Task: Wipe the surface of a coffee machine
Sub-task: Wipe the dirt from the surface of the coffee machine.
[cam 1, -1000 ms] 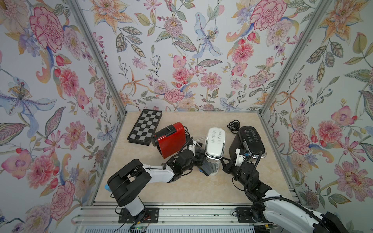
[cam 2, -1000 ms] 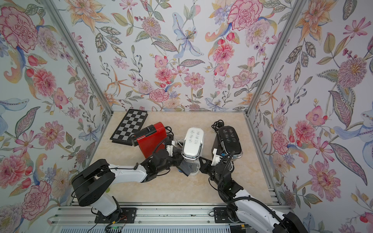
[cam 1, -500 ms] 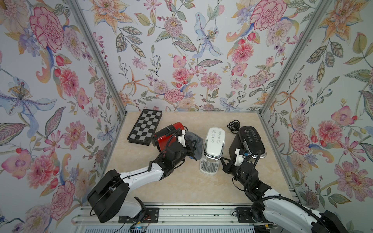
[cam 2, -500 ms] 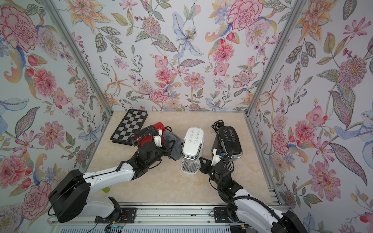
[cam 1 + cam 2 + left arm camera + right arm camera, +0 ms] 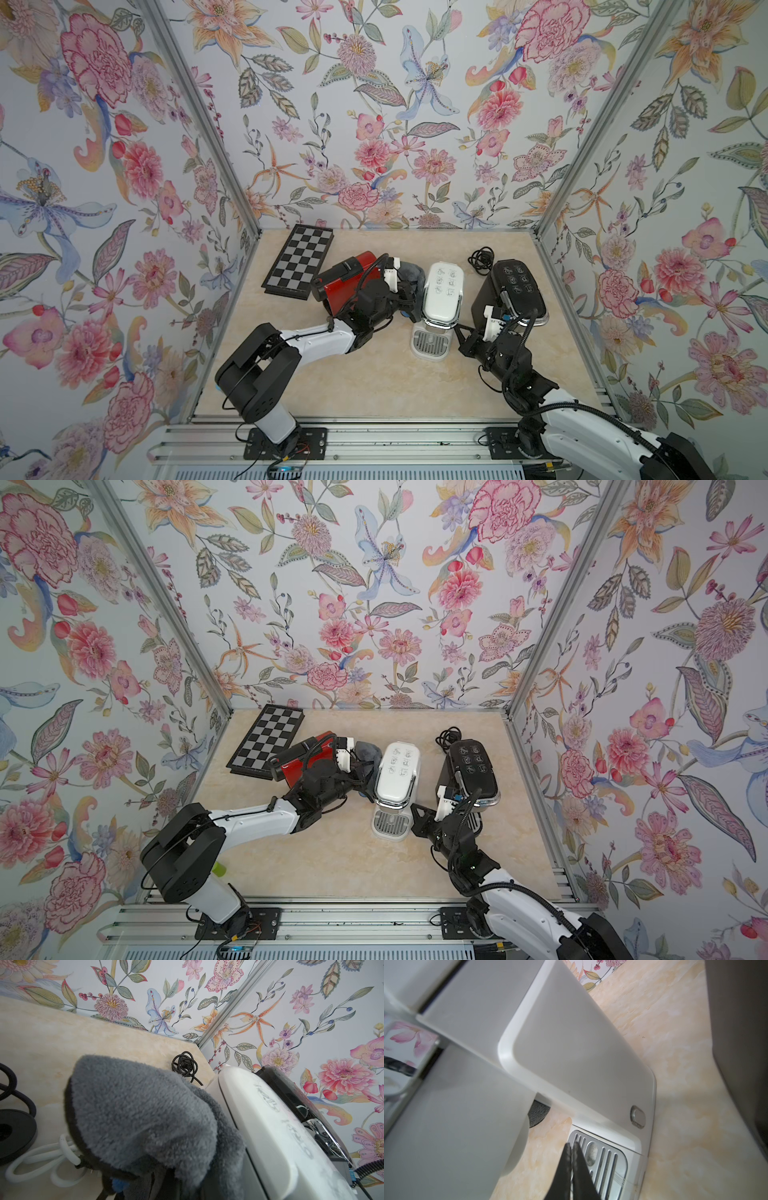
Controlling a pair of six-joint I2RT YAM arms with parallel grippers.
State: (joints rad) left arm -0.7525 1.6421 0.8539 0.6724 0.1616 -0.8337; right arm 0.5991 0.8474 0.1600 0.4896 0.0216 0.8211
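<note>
The white coffee machine (image 5: pixel 442 297) (image 5: pixel 397 777) stands mid-table, its drip tray (image 5: pixel 430 343) toward the front. A fluffy grey cloth (image 5: pixel 409 276) (image 5: pixel 370 752) (image 5: pixel 135 1109) drapes over my left gripper (image 5: pixel 409 305), which is shut on it, fingers hidden beneath. The cloth lies against the machine's left side near the top rear. My right gripper (image 5: pixel 457 328) (image 5: pixel 572 1144) is shut and empty, its tips well above the drip tray's height, beside the machine's front right.
A red coffee machine (image 5: pixel 349 282) sits right behind my left wrist, a black one (image 5: pixel 517 291) right of the white one. A chessboard (image 5: pixel 299 262) lies back left. A black cable coil (image 5: pixel 482 259) (image 5: pixel 185 1065) and a white cable (image 5: pixel 41 1157) lie behind.
My left arm has carried the cloth from the white machine's front, under its head, back along its left side toward the rear. The right arm has stayed put.
</note>
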